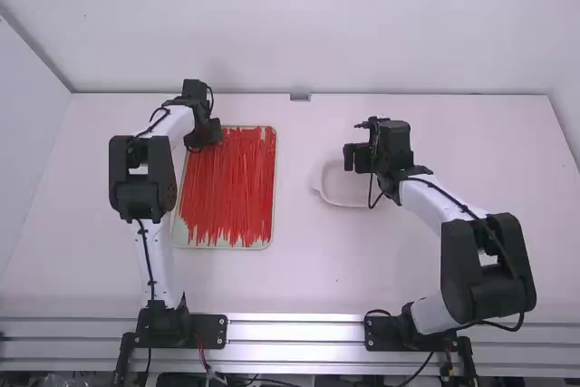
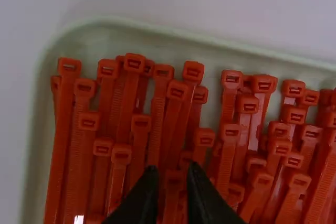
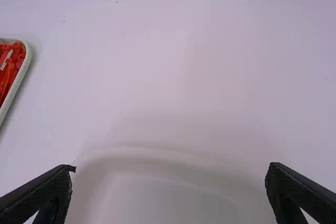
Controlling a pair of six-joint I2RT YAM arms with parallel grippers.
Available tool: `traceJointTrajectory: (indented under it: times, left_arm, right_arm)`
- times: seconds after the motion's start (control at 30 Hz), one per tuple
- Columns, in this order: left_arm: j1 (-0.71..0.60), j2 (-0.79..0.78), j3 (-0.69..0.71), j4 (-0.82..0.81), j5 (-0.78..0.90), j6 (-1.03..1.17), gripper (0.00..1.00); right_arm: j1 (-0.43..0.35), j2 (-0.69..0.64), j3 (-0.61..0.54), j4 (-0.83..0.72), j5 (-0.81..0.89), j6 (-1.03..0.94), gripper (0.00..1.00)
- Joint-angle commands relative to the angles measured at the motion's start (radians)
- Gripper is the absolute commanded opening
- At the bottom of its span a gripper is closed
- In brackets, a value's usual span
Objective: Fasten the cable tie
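1. My left fingers point(image 2: 143, 200) stand a narrow gap apart, low over the heads of the red cable ties point(image 2: 157, 119) at the far end of their pale green tray point(image 2: 157, 31)
2. My right fingers point(image 3: 42, 195) are spread wide above the far rim of a white dish point(image 3: 157, 156), which sits on the white surface point(image 1: 362, 251) to the right of the tray

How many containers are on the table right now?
2. The green tray of red cable ties lies left of the middle, beneath the left gripper; the white dish sits right of the middle, beneath the right gripper.
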State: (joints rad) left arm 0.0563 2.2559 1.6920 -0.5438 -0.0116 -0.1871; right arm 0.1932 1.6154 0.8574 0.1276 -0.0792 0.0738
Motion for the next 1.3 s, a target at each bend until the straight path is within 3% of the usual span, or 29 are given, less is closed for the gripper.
traceJointTrajectory:
  times: [0.0,0.73,1.27]
  left_arm:
    - [0.004,-0.002,-0.01,-0.008,-0.005,-0.003,0.16]
    - [0.004,-0.002,-0.03,0.015,-0.004,-0.003,0.16]
    - [0.003,-0.002,-0.031,0.019,-0.005,-0.003,0.06]
  right_arm:
    - [-0.003,0.01,0.028,-0.001,0.002,-0.003,0.98]
    - [-0.003,0.01,0.028,-0.002,0.002,-0.003,0.98]
    - [-0.003,0.01,0.028,-0.001,0.002,-0.003,0.99]
